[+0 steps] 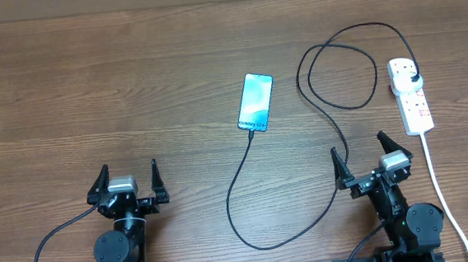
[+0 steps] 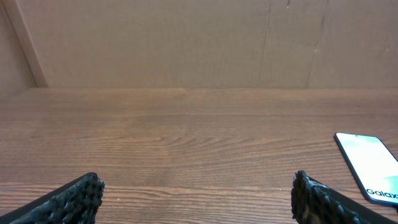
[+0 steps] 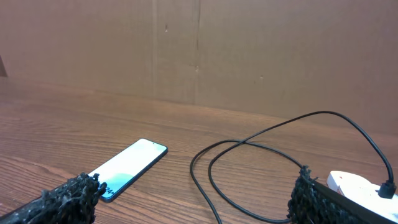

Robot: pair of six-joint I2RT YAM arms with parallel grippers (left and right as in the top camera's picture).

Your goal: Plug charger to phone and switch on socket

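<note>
The phone [image 1: 256, 102] lies flat mid-table with its blue-teal screen lit; it also shows in the left wrist view [image 2: 370, 167] and the right wrist view [image 3: 129, 167]. The black charger cable [image 1: 241, 203] runs from the phone's near edge, loops across the table [image 3: 249, 163] and ends in a black plug [image 1: 413, 78] seated in the white socket strip [image 1: 411, 95]. My left gripper [image 1: 128, 183] is open and empty at the near left. My right gripper [image 1: 366, 160] is open and empty at the near right, close to the cable.
The strip's thick white cord [image 1: 441, 191] runs toward the near right edge past my right arm. A brown cardboard wall [image 2: 199, 43] stands behind the wooden table.
</note>
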